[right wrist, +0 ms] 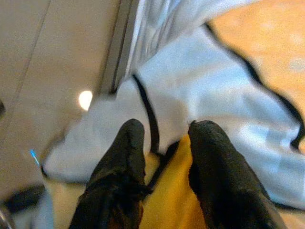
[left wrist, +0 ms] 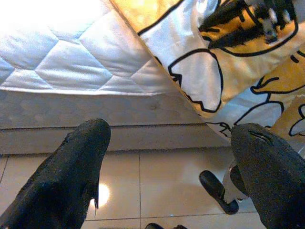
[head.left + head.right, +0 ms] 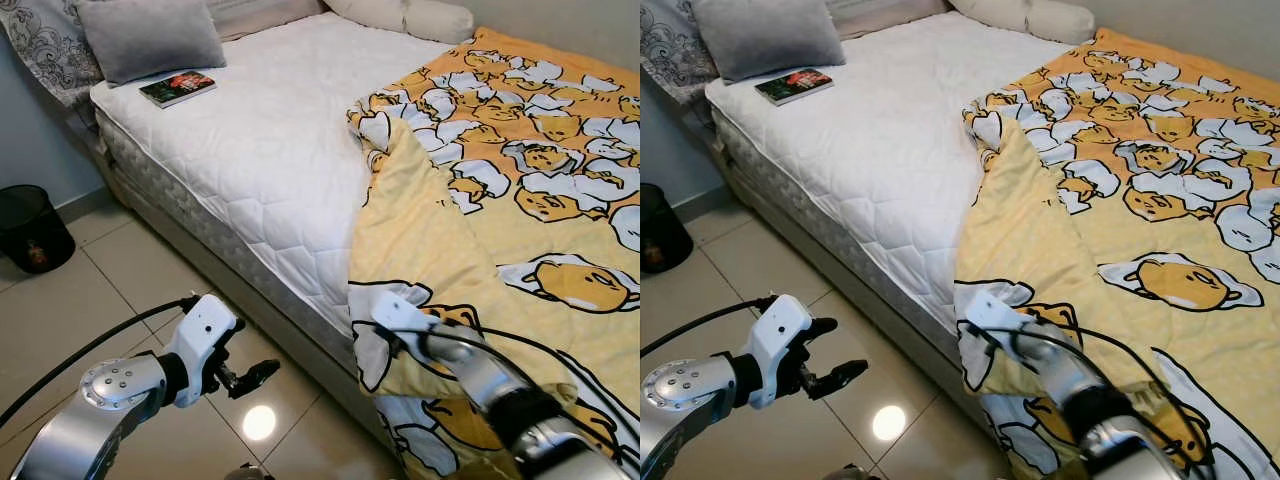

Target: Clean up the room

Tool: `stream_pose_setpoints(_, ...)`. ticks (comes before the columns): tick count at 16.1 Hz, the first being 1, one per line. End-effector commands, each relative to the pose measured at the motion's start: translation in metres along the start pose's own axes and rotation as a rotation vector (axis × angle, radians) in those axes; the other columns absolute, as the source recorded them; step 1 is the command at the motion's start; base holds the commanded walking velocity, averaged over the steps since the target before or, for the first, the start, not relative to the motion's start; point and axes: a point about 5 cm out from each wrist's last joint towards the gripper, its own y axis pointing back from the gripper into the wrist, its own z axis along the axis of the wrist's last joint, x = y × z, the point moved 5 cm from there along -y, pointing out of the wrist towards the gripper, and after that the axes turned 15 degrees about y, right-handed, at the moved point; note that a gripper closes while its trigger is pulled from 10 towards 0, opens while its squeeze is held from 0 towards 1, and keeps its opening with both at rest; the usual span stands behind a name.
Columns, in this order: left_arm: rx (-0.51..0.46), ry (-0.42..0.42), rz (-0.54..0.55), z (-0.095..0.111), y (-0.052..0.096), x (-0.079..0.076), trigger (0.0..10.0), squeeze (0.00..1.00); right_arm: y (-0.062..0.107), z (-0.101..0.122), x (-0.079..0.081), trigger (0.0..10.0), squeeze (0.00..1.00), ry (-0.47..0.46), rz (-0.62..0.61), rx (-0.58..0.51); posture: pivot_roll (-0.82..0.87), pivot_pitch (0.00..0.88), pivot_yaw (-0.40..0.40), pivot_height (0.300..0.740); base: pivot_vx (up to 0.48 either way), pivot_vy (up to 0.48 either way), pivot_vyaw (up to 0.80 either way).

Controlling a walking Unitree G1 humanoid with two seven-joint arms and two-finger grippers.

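- At the far left, a black wastebasket (image 3: 30, 228) stands on the tiled floor (image 3: 90, 300) by the wall, well apart from my arms.
- My left gripper (image 3: 245, 375) hangs over the floor beside the bed, its two black fingers (image 2: 71, 176) spread wide and holding nothing; in its wrist view the mattress edge and the hanging corner of the blanket lie ahead of it.
- A bright spot of light reflects off a tile just below that gripper.
- The bed (image 3: 270, 150) runs from the upper left toward the right, its white quilted mattress bare on the left half.
- Near the head of the bed, a book (image 3: 178, 87) lies flat on the mattress, just beside a grey pillow (image 3: 150, 35); a patterned pillow (image 3: 45, 45) leans behind it.
- The yellow blanket (image 3: 520, 180), printed with cartoon egg figures, covers the right half of the bed, one corner folded back and its lower edge hanging over the mattress side toward the floor.
- My right gripper (image 1: 162, 143) sits at that hanging edge, its fingers (image 1: 121, 162) drawn nearly together and holding nothing.
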Motion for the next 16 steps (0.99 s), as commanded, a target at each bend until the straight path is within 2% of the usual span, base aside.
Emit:
stream_pose_setpoints(1,-0.001,-0.020,0.002,0.002,-0.002,0.000,10.0,0.00,0.003,-0.012,0.004,10.0,1.00,0.043,0.011,0.030,0.11,0.000,-0.016,0.740,0.000,0.000,0.00)
stream_pose_setpoints(2,-0.001,-0.020,0.001,0.002,-0.003,0.000,10.0,0.00,0.004,-0.019,0.004,10.0,1.00,0.070,0.006,0.048,0.11,0.000,-0.016,0.740,0.000,0.000,0.00)
stream_pose_setpoints(4,0.004,-0.026,-0.006,0.002,-0.003,-0.001,10.0,0.00,0.010,-0.043,0.001,10.0,1.00,0.181,0.003,0.125,0.11,0.000,-0.011,0.740,0.000,0.000,0.00)
stream_pose_setpoints(5,0.004,-0.026,-0.007,0.002,-0.003,-0.001,10.0,0.00,0.011,-0.046,-0.001,10.0,1.00,0.217,-0.008,0.143,0.11,0.000,-0.009,0.740,0.000,0.000,0.00)
stream_pose_setpoints(6,0.008,-0.029,-0.009,0.001,-0.002,-0.001,10.0,0.00,0.010,-0.048,-0.008,10.0,0.86,0.286,-0.046,0.176,0.12,0.000,-0.005,0.740,0.000,0.000,0.00)
stream_pose_setpoints(7,0.012,-0.032,-0.011,0.001,-0.001,-0.001,10.0,0.00,0.009,-0.049,-0.011,10.0,0.39,0.314,-0.061,0.195,0.12,0.000,-0.004,0.740,0.000,0.000,0.00)
stream_pose_setpoints(8,0.019,-0.038,-0.016,0.001,0.000,-0.002,10.0,0.00,0.007,-0.050,-0.014,10.0,0.00,0.348,-0.079,0.220,0.13,0.000,0.000,0.740,0.000,0.000,0.00)
stream_pose_setpoints(11,0.032,-0.048,-0.035,0.000,0.002,-0.006,10.0,0.00,0.004,-0.049,-0.017,10.0,0.00,0.360,-0.087,0.252,0.14,0.000,0.001,0.740,0.000,0.000,0.00)
stream_pose_setpoints(12,0.035,-0.050,-0.048,0.000,0.003,-0.009,10.0,0.00,0.002,-0.045,-0.018,5.8,0.00,0.341,-0.088,0.243,0.15,0.000,-0.001,0.740,0.000,0.000,0.00)
stream_pose_setpoints(13,0.036,-0.050,-0.058,-0.001,0.004,-0.011,10.0,0.00,0.000,-0.041,-0.018,0.0,0.00,0.333,-0.086,0.230,0.15,0.000,-0.003,0.740,0.000,0.000,0.00)
stream_pose_setpoints(16,0.041,-0.049,-0.064,-0.002,0.004,-0.012,10.0,0.00,-0.003,-0.038,-0.013,0.0,0.00,0.304,-0.067,0.214,0.15,0.000,-0.006,0.740,0.000,0.000,0.00)
